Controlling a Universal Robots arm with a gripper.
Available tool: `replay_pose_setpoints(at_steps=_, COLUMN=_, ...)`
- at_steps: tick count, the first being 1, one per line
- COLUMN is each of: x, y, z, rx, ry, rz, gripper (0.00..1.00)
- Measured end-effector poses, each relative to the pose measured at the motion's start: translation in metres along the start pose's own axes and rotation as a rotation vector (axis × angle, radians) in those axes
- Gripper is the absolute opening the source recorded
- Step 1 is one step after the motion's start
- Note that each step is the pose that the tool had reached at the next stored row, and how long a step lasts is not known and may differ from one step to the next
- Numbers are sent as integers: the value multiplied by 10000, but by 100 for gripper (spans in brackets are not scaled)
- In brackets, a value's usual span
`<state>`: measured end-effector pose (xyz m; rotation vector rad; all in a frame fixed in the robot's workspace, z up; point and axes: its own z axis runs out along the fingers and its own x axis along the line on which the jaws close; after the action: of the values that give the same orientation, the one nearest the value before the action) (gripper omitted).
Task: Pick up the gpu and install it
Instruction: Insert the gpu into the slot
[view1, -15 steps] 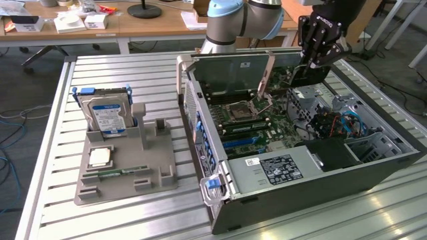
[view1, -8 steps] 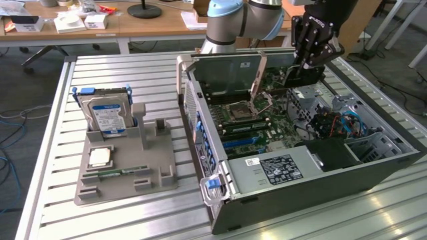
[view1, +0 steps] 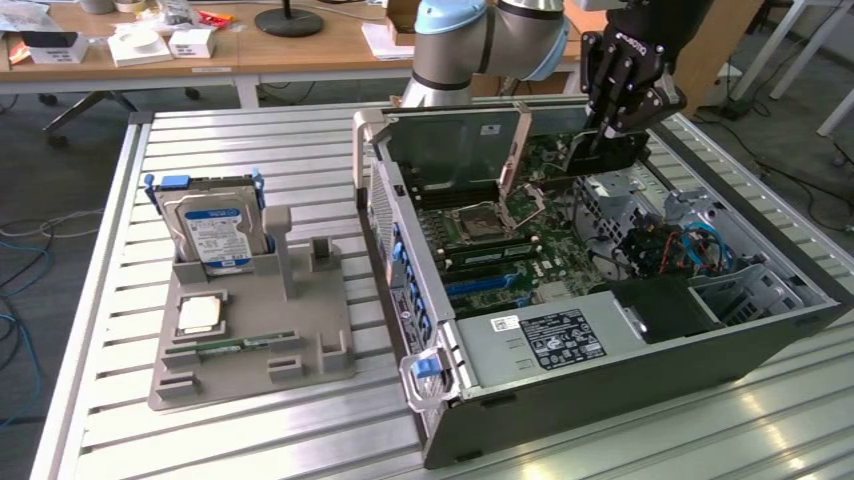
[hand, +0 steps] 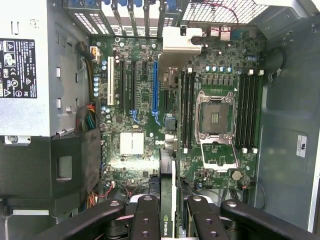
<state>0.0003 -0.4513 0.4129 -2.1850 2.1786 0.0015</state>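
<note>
The gpu (view1: 603, 152), a thin dark card, hangs over the far end of the open computer case (view1: 641, 380), above the motherboard (view1: 521, 240). My gripper (view1: 618, 128) is shut on its upper edge. In the wrist view the gpu (hand: 170, 95) is seen edge-on between my black fingers (hand: 145, 217). It runs from my gripper (hand: 170, 212) up to its silver bracket (hand: 180, 40). It hangs above the board between the long blue slot (hand: 155, 90) and the memory slots (hand: 187, 110), apart from the board.
A grey holder (view1: 247, 350) on the slatted table at the exterior view's left carries a blue-and-silver hard drive (view1: 214, 232), a processor chip (view1: 200, 315) and a green memory stick (view1: 247, 345). The labelled power supply (view1: 554, 335) and coloured cables (view1: 667, 245) sit inside the case.
</note>
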Motion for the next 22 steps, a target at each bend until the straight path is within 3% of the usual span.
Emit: replay_pose_setpoints(at_steps=22, x=0, y=87, z=-3, rx=7, ry=0, rz=-1, gripper=26)
